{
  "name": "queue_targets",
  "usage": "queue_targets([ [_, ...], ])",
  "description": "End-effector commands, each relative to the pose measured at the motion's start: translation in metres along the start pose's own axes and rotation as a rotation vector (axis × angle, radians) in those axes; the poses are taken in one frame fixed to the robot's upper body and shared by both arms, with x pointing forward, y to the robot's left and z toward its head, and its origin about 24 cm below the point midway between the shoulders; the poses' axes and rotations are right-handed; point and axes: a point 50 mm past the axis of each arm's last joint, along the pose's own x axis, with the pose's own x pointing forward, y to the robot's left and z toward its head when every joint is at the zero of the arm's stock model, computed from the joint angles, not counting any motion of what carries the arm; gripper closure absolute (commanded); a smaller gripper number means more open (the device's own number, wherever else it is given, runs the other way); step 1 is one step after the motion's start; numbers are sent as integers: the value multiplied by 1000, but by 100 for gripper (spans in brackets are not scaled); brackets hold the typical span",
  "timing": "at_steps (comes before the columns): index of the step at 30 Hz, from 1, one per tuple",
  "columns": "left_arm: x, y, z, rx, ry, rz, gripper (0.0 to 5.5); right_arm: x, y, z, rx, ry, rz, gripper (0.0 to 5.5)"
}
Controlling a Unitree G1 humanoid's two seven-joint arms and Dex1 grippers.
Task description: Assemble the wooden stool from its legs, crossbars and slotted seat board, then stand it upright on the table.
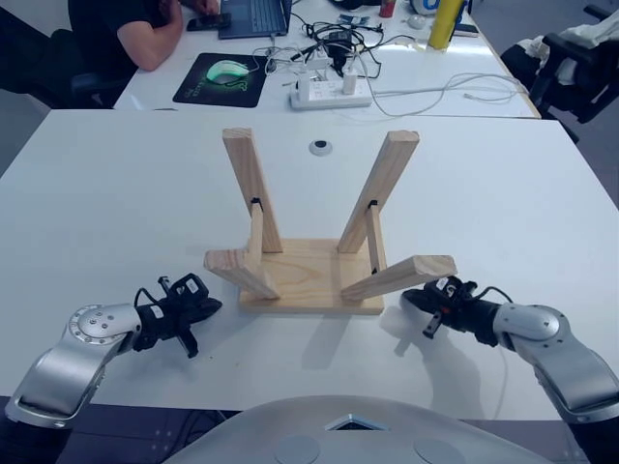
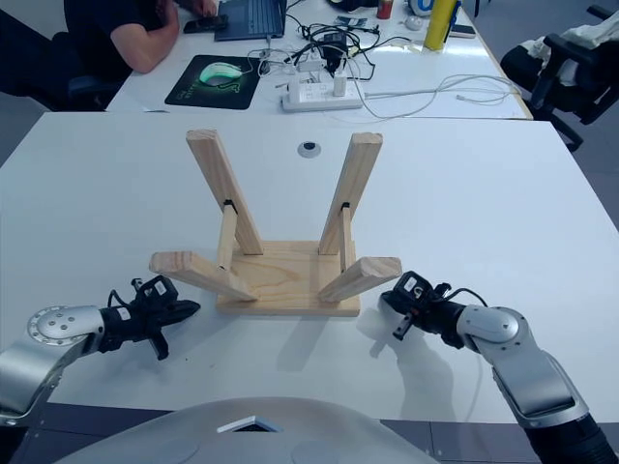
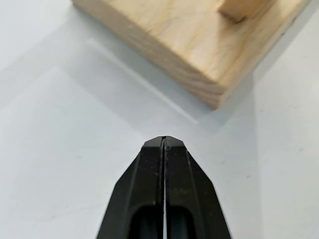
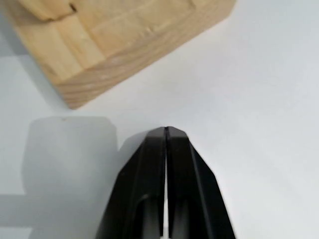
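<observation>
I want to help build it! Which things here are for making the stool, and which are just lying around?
For the job:
seat board, legs, crossbars, left gripper and right gripper, both shut beside the board.

Just lying about:
power strip, cables, mouse, laptop, yellow bottle, round disc.

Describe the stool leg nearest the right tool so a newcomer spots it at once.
On the white table, the stool lies upside down on its seat board. Of its four splayed legs, take the front leg on the robot's right: it leans low and outward, its end nearest the shut right tool.
</observation>
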Motion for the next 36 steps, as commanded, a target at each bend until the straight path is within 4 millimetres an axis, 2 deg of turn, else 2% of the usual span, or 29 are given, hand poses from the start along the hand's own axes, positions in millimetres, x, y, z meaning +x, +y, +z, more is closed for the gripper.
queue_targets([
  [1,11,-3,0,-29,10,-17,547,10,23,-17,99,75,99,550],
  [7,20,-9,8,-24,-13,-43,547,25,26,-9,89,39,93,550],
  [16,17,-7,10,-15,-4,-60,547,28,26,-4,81,17,109,550],
  [21,7,-2,25,-6,-39,-71,547,16,24,13,85,-62,166,550],
  [32,-36,-15,71,-1,-97,-241,547,-24,22,56,120,-151,273,550],
  [36,-49,-8,85,1,-125,-232,547,-35,23,69,125,-189,304,550],
])
